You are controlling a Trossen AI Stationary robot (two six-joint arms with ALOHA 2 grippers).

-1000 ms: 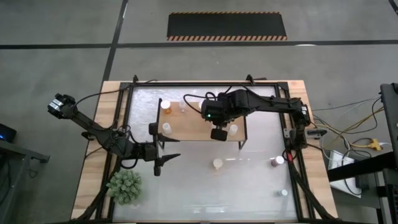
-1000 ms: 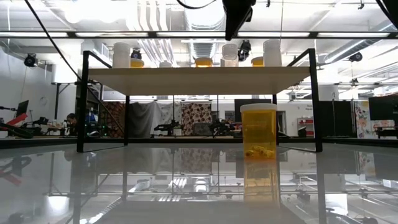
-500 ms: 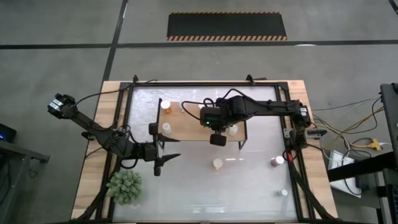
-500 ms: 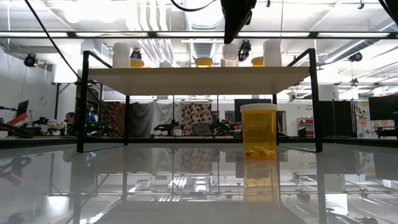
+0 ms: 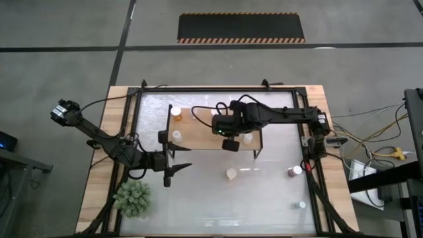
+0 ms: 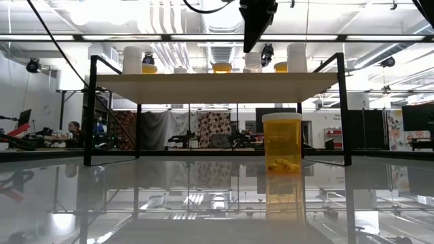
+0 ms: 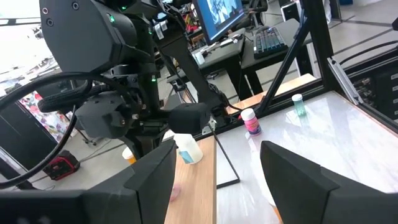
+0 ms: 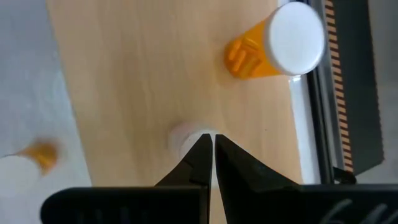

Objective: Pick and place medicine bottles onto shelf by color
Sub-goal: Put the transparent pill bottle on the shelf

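from above, the right gripper (image 5: 218,114) reaches over the shelf (image 5: 201,137), a light-wood board on black legs in the table's middle. an orange bottle (image 5: 176,113) and a white bottle (image 5: 177,136) stand at the shelf's left end, another white one (image 5: 248,137) by its right edge. the left gripper (image 5: 178,168) waits apart, low on the left beside the green plant (image 5: 134,198), fingers spread and empty. a lone bottle (image 5: 231,174) stands on the table in front of the shelf, a dark one (image 5: 293,172) further right

at table height, an orange-bodied bottle (image 6: 281,143) stands in front of the shelf (image 6: 217,87), with capped bottles along its top

the right wrist camera shows its fingertips (image 8: 212,144) pressed almost together, holding nothing, over a small white bottle top (image 8: 186,135); an orange bottle (image 8: 280,48) stands nearby
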